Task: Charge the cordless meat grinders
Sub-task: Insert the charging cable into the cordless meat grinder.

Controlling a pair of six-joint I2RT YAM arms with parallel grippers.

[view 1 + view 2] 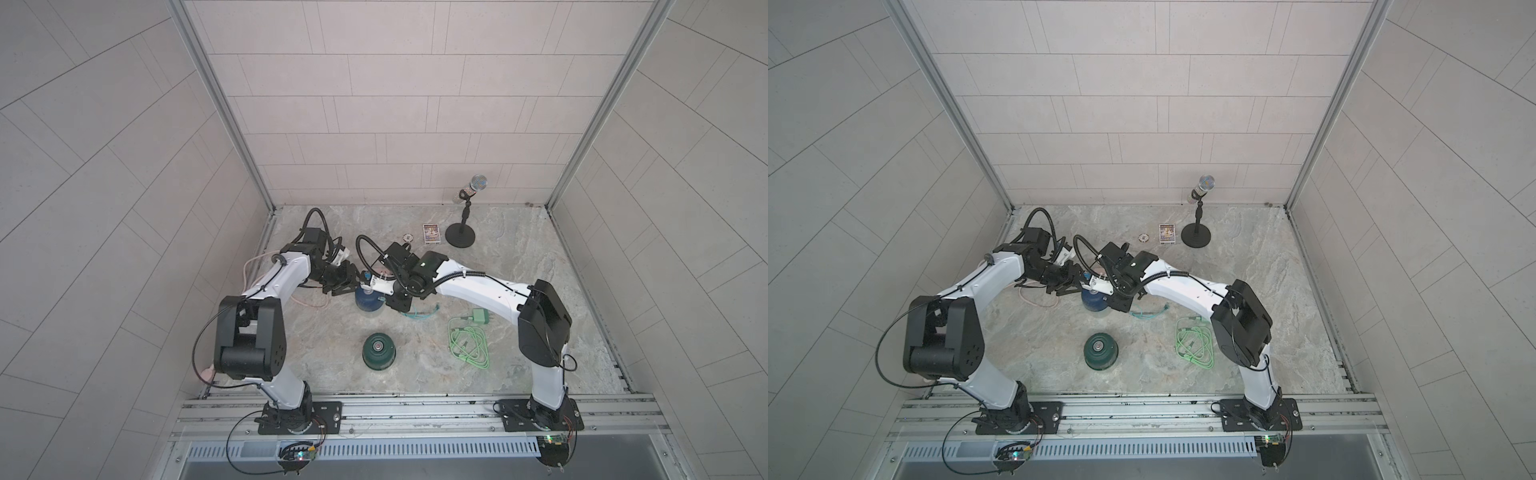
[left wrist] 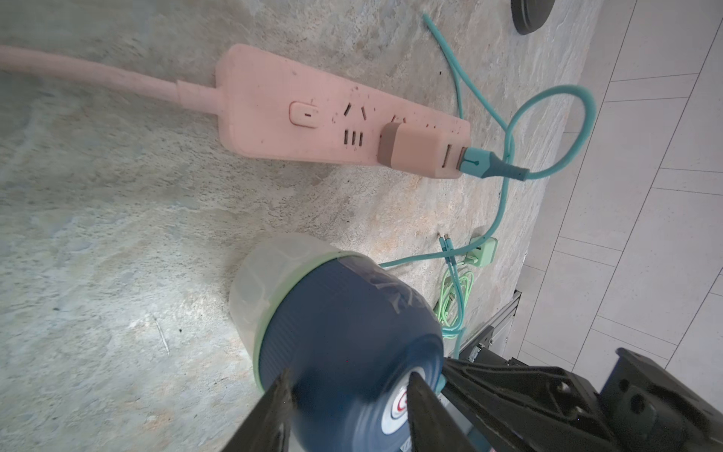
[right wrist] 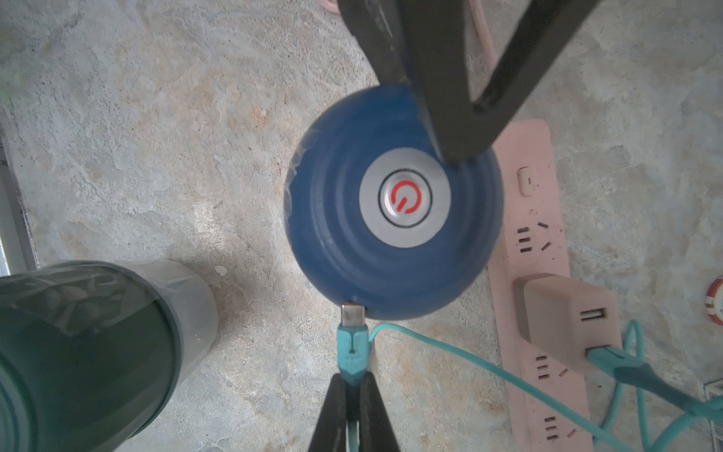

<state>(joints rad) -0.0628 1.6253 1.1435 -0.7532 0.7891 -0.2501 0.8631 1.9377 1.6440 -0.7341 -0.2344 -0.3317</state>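
Right gripper clamped on teal plug, plug tip at the edge of blue grinder; green grinder near one side, pink power strip just beside the other. Left wrist: left gripper jaws apart, tips resting on the blue dome. In both top views green grinder stands free on table, green cable well apart.

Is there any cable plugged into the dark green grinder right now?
No, in a top view the dark green grinder stands by itself, with no cable reaching it.
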